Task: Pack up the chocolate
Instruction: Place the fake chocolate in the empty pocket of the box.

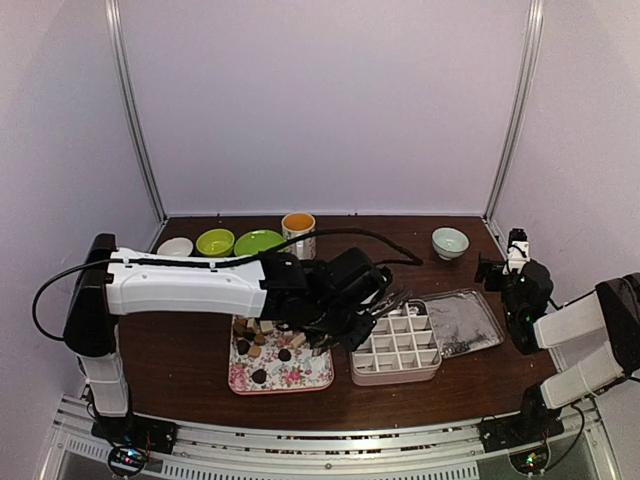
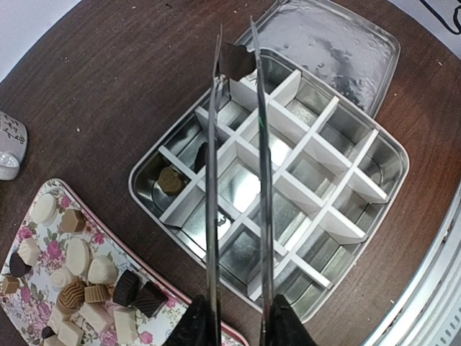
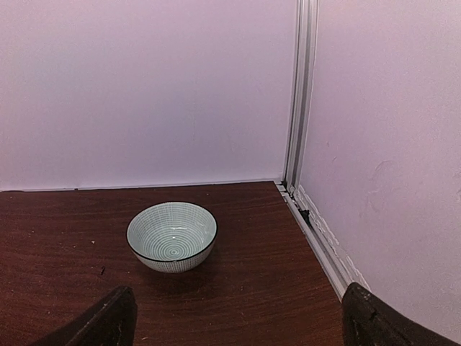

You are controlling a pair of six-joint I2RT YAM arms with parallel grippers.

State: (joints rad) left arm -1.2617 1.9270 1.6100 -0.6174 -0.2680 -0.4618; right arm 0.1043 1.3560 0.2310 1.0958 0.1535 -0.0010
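So your left end effector (image 2: 241, 326) was pinched down on the metal tongs (image 2: 263, 180), and their tips gripped one dark chocolate (image 2: 234, 61) over a corner of the divided tin (image 2: 398, 160). A tan piece (image 2: 171, 180) sat in a corner cell, a dark one in the cell next to it, and the other candies (image 2: 79, 288) lay on the floral tray (image 2: 52, 189). Right end effector (image 3: 241, 321) gaped wide, facing a bowl (image 3: 173, 234).

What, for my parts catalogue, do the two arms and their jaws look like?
Both match: the left arm and the right arm have boxy white shells between black joints, with black wrists and dark jaws. A black cable loops out beside the left arm's shoulder. No markings are legible.
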